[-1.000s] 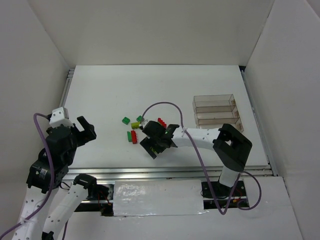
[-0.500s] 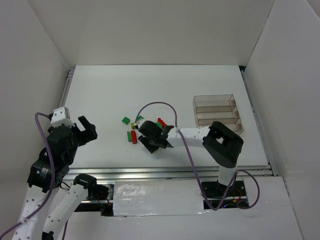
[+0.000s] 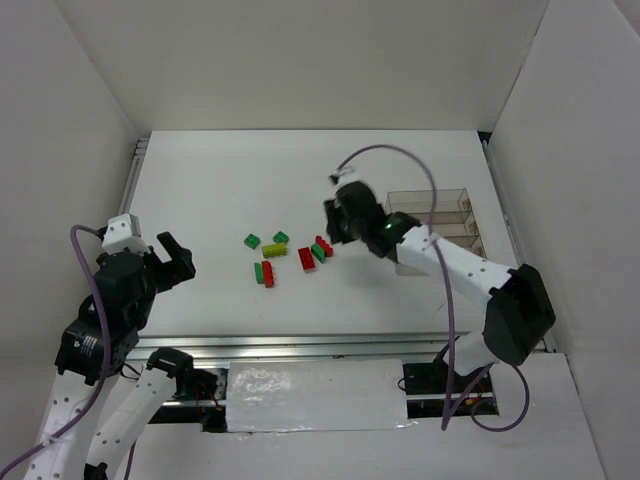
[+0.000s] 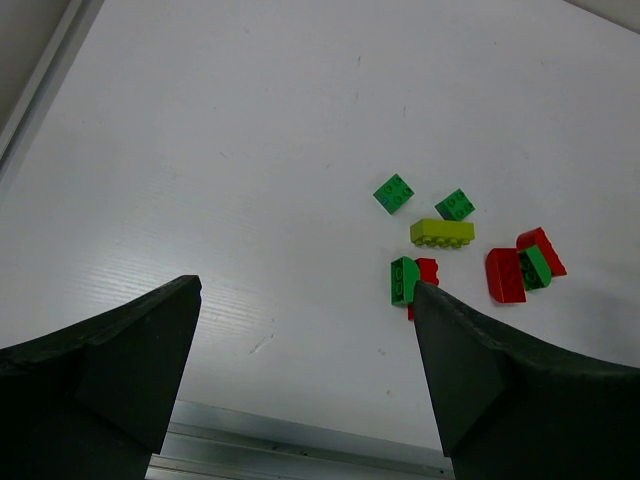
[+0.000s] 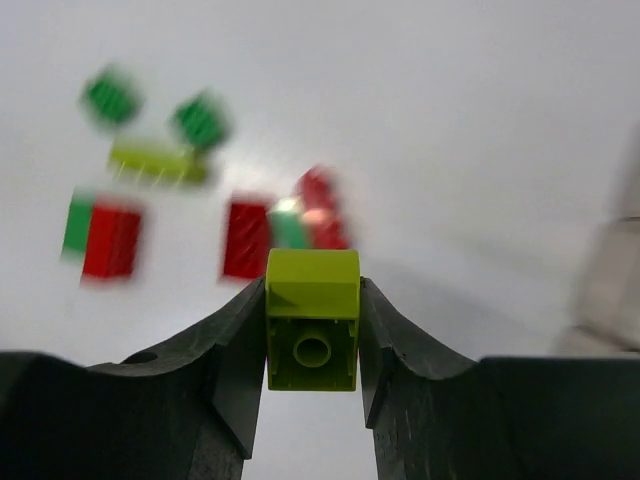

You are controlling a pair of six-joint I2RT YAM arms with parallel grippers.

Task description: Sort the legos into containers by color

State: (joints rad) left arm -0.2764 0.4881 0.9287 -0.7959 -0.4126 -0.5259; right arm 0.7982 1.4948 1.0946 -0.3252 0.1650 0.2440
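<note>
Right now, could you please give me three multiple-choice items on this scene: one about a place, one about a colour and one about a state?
1. In the top view, where are the trays relative to the loose bricks?
A. To their left
B. To their right
C. At the near edge, between the arm bases

2. What colour is the held brick in the right gripper?
A. Red
B. Dark green
C. Yellow-green

3. How is the left gripper?
A. Open and empty
B. Shut on a red brick
C. Resting in a tray

Answers:
1 B: the trays sit on the right side of the table, and the loose bricks lie nearer the middle.
2 C: the right wrist view shows the held brick as yellow-green.
3 A: its jaws stand wide apart with nothing between them.
</note>
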